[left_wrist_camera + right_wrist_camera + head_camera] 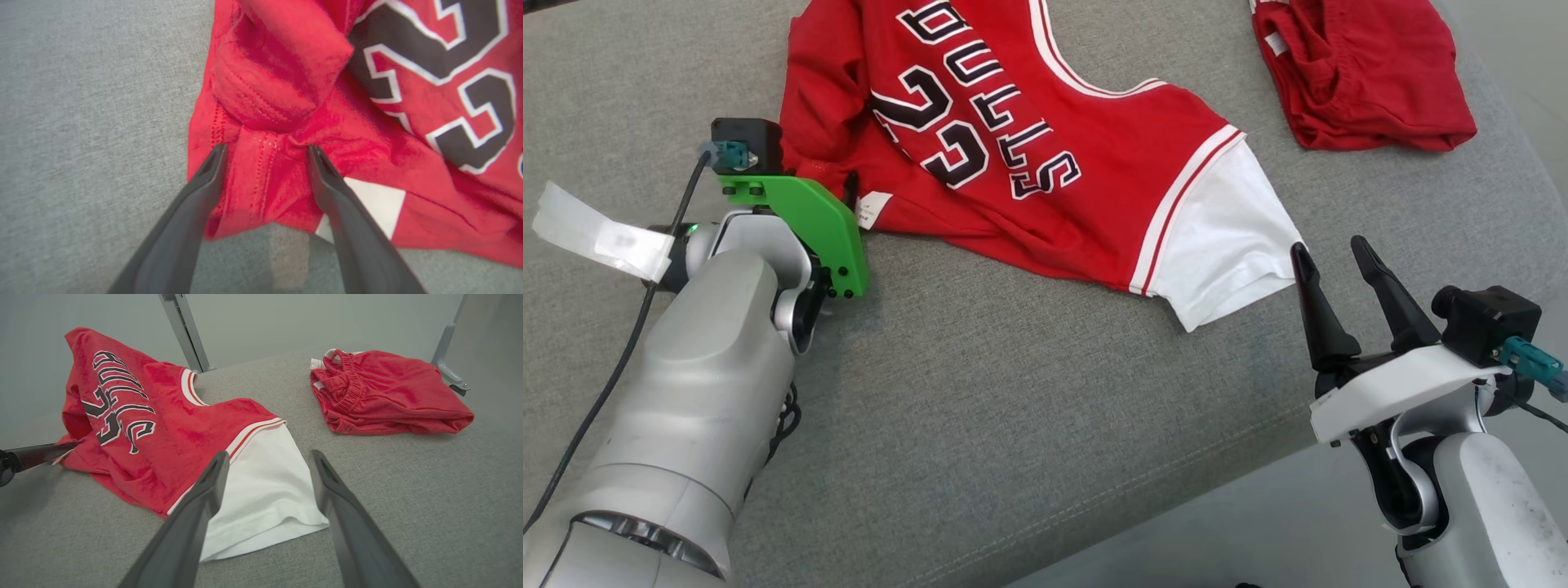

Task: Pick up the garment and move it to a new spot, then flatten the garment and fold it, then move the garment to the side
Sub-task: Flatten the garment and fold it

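Head view: a red Bulls jersey [1045,163] lies rumpled and face up on the grey fabric-covered bench [1013,392], occupying the 12 o'clock region, its white sleeve [1225,237] pointing toward 4 o'clock. Folded red shorts [1364,73] rest well apart from it at 1 o'clock. Left wrist view: the left claw [265,153], at the jersey's 9 o'clock edge, is spread, its two fingers straddling a bunched fold of the red hem without pinching it; a white label [376,204] shows just beside the right-hand finger. Right wrist view: the right claw [267,455], at 4 o'clock in the head view, is spread and empty, poised just beside the sleeve's outer corner.
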Robot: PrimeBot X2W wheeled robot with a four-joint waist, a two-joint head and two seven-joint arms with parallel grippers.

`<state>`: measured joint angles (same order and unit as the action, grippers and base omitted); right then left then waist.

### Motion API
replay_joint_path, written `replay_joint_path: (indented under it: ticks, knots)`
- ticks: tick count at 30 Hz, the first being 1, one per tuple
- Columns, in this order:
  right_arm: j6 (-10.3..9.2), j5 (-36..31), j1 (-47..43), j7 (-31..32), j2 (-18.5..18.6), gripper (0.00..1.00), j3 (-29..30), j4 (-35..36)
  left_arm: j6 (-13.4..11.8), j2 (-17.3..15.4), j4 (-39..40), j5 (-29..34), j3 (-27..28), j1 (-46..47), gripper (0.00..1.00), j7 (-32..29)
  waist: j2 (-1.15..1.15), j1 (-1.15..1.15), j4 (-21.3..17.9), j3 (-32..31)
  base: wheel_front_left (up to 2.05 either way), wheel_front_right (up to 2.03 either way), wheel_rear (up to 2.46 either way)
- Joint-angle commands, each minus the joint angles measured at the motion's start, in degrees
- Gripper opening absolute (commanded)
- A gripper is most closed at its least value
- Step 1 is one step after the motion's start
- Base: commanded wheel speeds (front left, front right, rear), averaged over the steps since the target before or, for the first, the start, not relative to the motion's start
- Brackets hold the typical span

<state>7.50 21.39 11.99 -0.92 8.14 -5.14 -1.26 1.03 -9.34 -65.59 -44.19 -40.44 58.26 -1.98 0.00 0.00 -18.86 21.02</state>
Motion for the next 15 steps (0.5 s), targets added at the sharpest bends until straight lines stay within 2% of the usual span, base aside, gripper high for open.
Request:
replay_joint_path:
  ticks: [1, 10, 11, 12, 13, 14, 15]
  knots:
    - [-0.03, 0.0, 0.5, -0.4, 0.2, 1.0, -0.1, -0.2, 0.5, 0.5, 0.2, -0.6, 0.2, 0.6, 1.0, -0.3, 0.0, 0.0, 0.0, 0.0, 0.0, 0.0, 0.0]
    - [-0.03, 0.2, 0.9, -0.8, -0.1, 1.0, -0.4, -0.9, 0.4, 0.3, 1.9, -0.7, -0.2, 1.5, 1.0, -0.5, 0.0, 0.0, -0.3, -0.1, 0.0, 0.0, 0.0]
    - [-0.03, 0.2, 0.9, -0.8, -0.2, 1.0, -0.4, -0.9, 0.2, 0.1, 2.0, -0.6, -0.2, 1.5, 0.96, -0.6, 0.0, 0.0, -0.4, -0.1, 0.0, 0.0, 0.0]
    - [-0.03, 0.3, 1.0, -0.9, -0.3, 1.0, -0.5, -1.0, 0.0, -0.1, 2.0, -0.7, -0.2, 1.5, 0.87, -0.7, 0.0, 0.0, -0.5, 0.0, 0.0, 0.0, 0.0]
    - [-0.03, 0.3, 1.0, -0.9, -0.3, 1.0, -0.5, -1.1, -0.1, -0.2, 2.0, -0.8, -0.2, 1.6, 0.74, -0.9, 0.0, 0.0, -0.6, 0.0, 0.0, 0.0, 0.0]
    - [-0.03, 0.4, 1.1, -1.1, -0.4, 1.0, -0.6, -1.1, -0.1, -0.3, 2.0, -0.9, -0.1, 1.6, 0.54, -0.9, 0.0, 0.0, -0.7, 0.1, 0.0, 0.0, 0.0]
    - [-0.03, 0.4, 1.1, -1.2, -0.4, 1.0, -0.6, -1.2, -0.3, -0.4, 2.1, -0.9, -0.2, 1.6, 0.46, -1.0, 0.0, 0.0, -0.8, 0.1, 0.0, 0.0, 0.0]
